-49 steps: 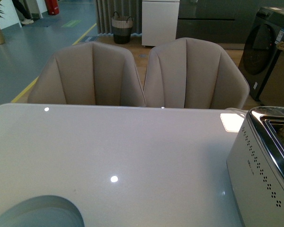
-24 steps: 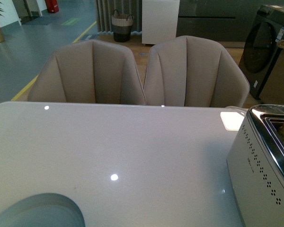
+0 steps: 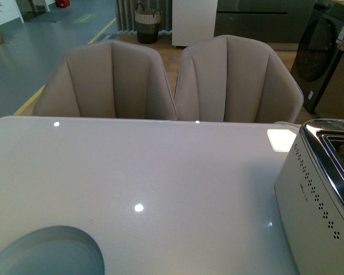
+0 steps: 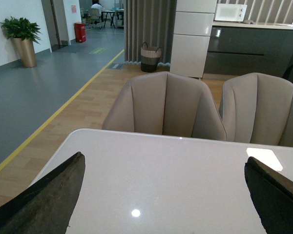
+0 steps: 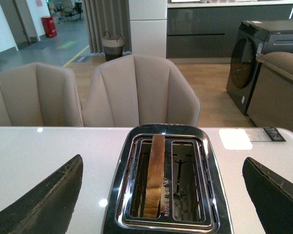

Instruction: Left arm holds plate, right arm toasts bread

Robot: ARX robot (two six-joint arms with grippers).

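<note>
Both my pincers gape empty, brown bread slice (image 5: 155,176) in the chrome toaster's (image 5: 211,195) left slot awaits lifting out.

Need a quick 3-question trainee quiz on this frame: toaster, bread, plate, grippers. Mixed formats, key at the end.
1. True or false: the bread lies flat on the plate.
2. How many toaster slots hold a slice?
3. The right gripper is: A) shut on the bread B) open, nothing between its fingers C) out of view.

Key:
1. False; it stands on edge in a toaster slot.
2. One; the other is empty.
3. B; the left gripper is open too.
</note>
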